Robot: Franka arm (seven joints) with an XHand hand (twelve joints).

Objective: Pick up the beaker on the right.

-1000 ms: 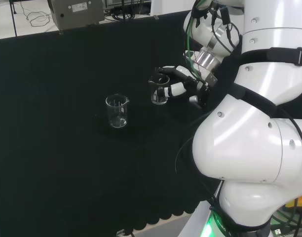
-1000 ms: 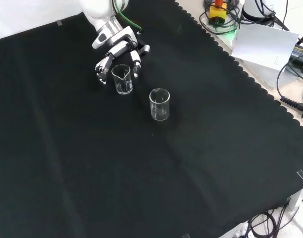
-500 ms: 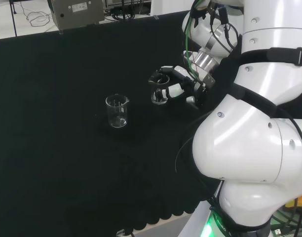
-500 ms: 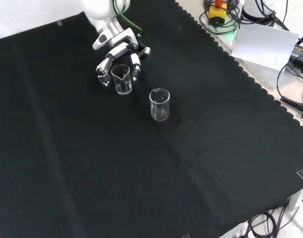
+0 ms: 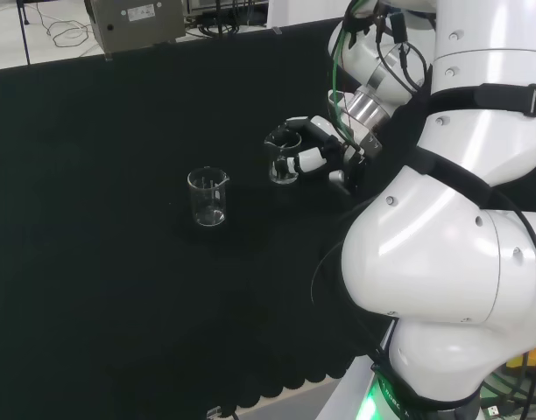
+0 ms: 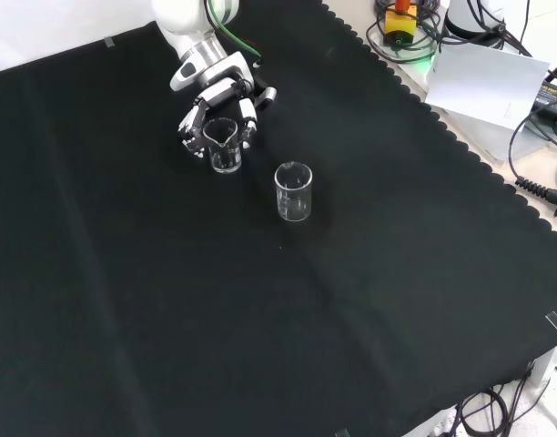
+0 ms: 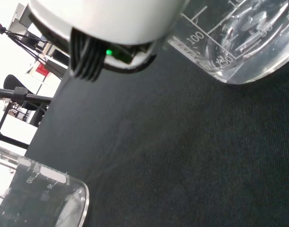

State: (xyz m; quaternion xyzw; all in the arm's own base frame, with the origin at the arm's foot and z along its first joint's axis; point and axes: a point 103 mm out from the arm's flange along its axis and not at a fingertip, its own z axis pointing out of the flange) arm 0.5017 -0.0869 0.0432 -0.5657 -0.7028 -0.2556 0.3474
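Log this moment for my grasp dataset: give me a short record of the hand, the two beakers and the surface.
hand: fingers curled round the beaker nearest the arm
held beaker: upright, base at or near the cloth, lift not evident
other beaker: upright, standing free, apart from the hand
contents: both look empty
surface: black cloth
stage: grasp closed, pick-up not yet visible
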